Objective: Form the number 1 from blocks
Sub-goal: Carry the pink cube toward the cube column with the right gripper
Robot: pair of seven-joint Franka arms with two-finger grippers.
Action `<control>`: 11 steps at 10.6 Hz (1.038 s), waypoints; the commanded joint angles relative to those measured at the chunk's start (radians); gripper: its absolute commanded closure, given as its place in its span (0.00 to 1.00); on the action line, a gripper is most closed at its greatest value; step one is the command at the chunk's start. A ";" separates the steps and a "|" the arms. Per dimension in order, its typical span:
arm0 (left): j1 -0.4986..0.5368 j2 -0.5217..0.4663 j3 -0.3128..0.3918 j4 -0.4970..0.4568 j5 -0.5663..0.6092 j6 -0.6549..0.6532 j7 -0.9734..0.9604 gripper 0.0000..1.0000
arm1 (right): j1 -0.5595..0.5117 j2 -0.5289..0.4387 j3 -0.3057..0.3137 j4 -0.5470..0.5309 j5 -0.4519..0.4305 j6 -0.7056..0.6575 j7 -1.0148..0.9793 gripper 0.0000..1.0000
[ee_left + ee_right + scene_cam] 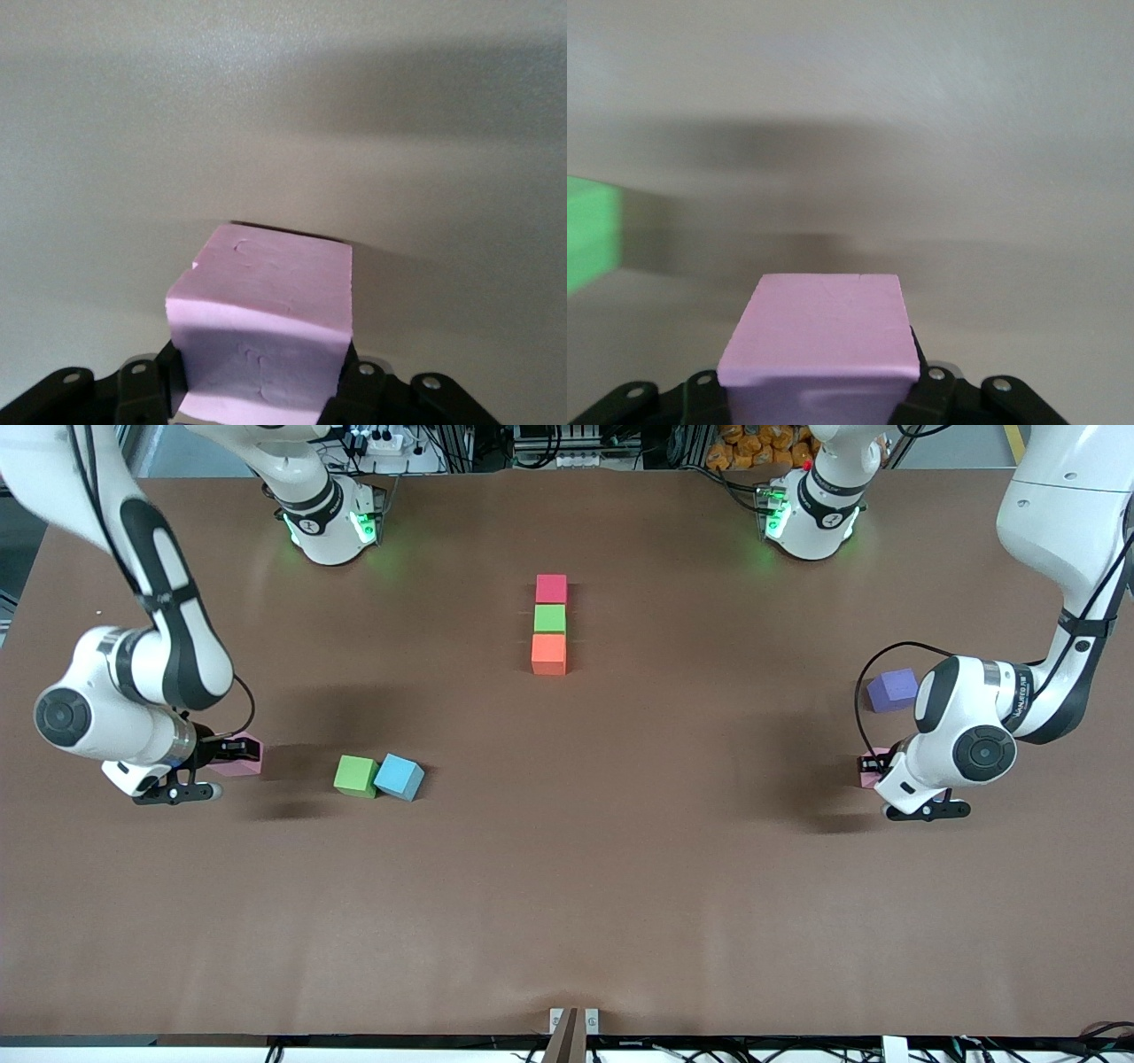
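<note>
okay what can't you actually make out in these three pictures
- Front view: left gripper mostly hidden by its own wrist; its pink block barely shows.
- Front view: right gripper partly covers the other pink block.
- Right wrist view: green block cut off by the edge.

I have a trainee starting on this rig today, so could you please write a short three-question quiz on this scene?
1. True or false: the left gripper is shut on a pink foam cube.
2. Which colours form the column of foam cubes at mid-table, from farthest from the front camera to nearest?
3. What touches the loose green foam cube? A: purple foam cube; B: blue foam cube.

Key: 1 true; 2 red, green, orange; 3 B.
</note>
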 commanded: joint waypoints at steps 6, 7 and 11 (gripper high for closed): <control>-0.010 -0.017 -0.013 0.050 0.006 -0.002 -0.090 1.00 | 0.559 -0.101 -0.026 0.030 0.100 0.042 0.728 0.43; -0.012 -0.017 -0.032 0.053 0.004 -0.002 -0.115 1.00 | 0.613 -0.064 -0.027 0.033 0.134 0.093 0.778 0.43; -0.026 0.013 -0.065 0.077 -0.003 0.002 -0.190 1.00 | 0.768 0.106 -0.027 0.147 0.192 0.199 0.965 0.43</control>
